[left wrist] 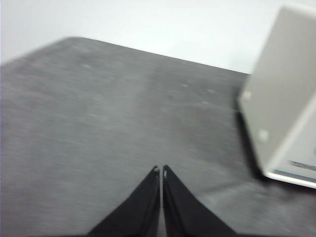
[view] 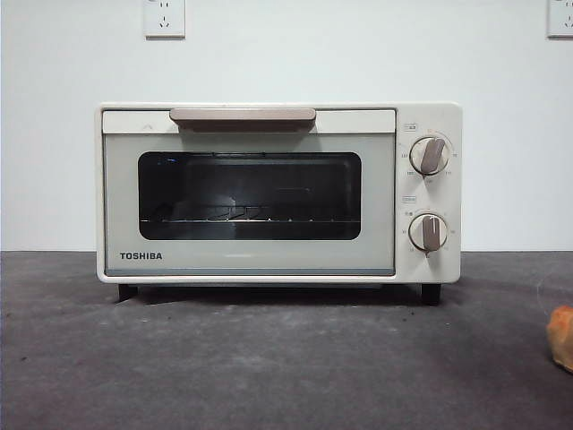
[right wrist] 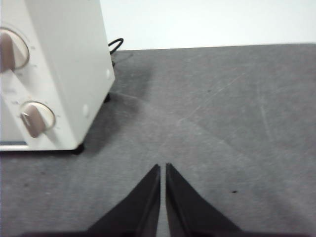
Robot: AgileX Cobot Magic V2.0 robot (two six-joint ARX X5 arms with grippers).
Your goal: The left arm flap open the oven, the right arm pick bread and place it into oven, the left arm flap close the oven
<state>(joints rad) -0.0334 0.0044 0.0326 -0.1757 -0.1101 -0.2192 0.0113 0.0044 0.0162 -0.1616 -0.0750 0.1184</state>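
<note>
The cream-white TOSHIBA oven (view: 269, 193) stands mid-table with its glass door shut; the beige bar handle (view: 242, 116) is at the top and a wire rack shows inside. The bread (view: 562, 336), an orange-brown lump, shows only partly at the right edge of the front view. My left gripper (left wrist: 161, 170) is shut and empty above the bare table, off to the side of the oven's side wall (left wrist: 284, 94). My right gripper (right wrist: 162, 168) is shut and empty over the table, beside the oven's knob side (right wrist: 54, 74). Neither arm shows in the front view.
Dark grey table surface (view: 269, 367) spreads in front of the oven. White wall behind with two sockets (view: 165, 18). A black power cable (right wrist: 114, 47) runs behind the oven. Two beige knobs (view: 430, 155) are on the oven's right panel.
</note>
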